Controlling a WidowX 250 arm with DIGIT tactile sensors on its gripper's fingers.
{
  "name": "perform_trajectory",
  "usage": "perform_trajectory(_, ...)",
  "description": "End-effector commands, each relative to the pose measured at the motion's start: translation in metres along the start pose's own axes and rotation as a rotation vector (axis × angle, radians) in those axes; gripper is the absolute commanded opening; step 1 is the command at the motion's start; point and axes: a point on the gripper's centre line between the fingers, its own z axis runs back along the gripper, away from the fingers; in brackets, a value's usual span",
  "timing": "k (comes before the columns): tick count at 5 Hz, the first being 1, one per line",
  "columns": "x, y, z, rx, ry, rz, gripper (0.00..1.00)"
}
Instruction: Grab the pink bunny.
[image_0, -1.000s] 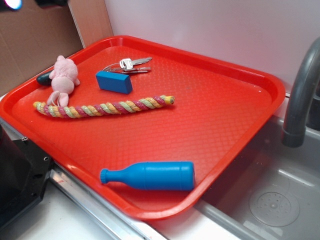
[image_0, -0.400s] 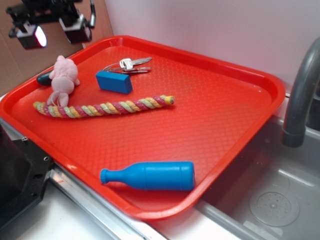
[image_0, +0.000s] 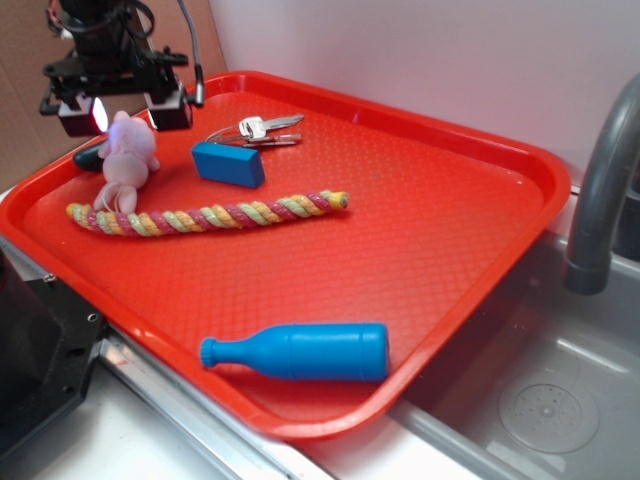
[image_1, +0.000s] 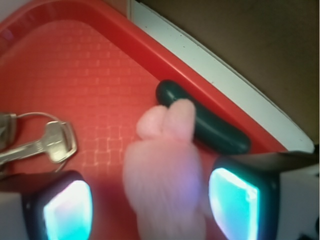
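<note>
Wrist view shows my hand spread wide, one finger on each side of the pink bunny, which lies at the tray's ten o'clock corner. At its one o'clock lies a dark green piece; closing carelessly could pinch both, I think.

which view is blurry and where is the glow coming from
Wrist view: the pale pink plush bunny is soft and out of focus between the tool's glowing cyan pads. Exterior view: sharp, with a white-violet glow on the bunny's head.
</note>
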Motion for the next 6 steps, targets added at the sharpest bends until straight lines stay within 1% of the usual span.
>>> perform_trajectory(1,-0.001,0.004,-0.004,-0.014,0.007,-0.004,1.0)
perform_trajectory(2,-0.001,0.004,-0.011,0.017,-0.004,0.032,0.0)
perform_trajectory(4,0.002,0.003,-0.016,0.046,0.004,0.07,0.0)
perform_trajectory(5,0.002,-0.006,0.019,0.087,0.044,0.113,0.0)
perform_trajectory(6,-0.001,-0.024,0.072,-0.024,0.048,0.05,0.0)
